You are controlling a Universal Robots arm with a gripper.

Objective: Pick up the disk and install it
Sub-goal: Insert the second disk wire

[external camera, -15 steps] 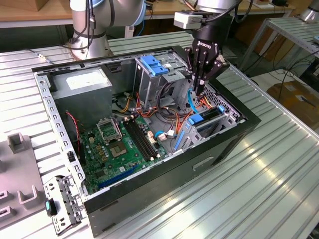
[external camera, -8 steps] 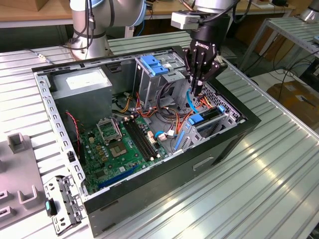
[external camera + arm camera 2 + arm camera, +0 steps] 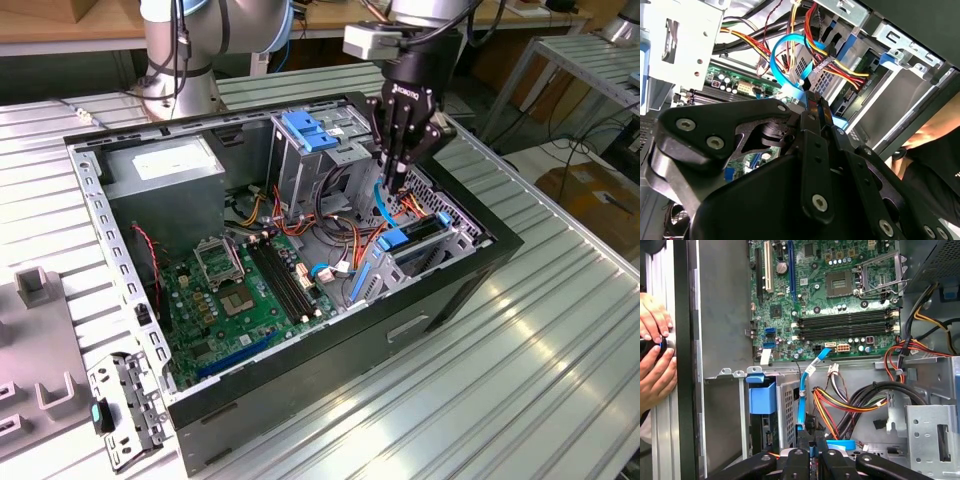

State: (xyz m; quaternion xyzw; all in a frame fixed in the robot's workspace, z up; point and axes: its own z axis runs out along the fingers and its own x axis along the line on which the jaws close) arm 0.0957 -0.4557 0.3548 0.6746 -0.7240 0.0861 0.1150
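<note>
Where it sits caged, the disk (image 3: 420,235) shows blue-edged.

Arm (image 3: 190,40): silver-grey cylindrical segments, blue joint cap, black cable | Wrist block (image 3: 372,40): light grey | Gripper (image 3: 393,178): matte black linked fingers, silver screw heads, white lettering on the palm.

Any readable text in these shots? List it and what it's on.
Only one can be quoted.
gripper body: white maker's mark, "ROBOTIQ".
grey box sticker: print too small to read.
motherboard markings: too small to read.
blue cable white tag: blurred.
</note>
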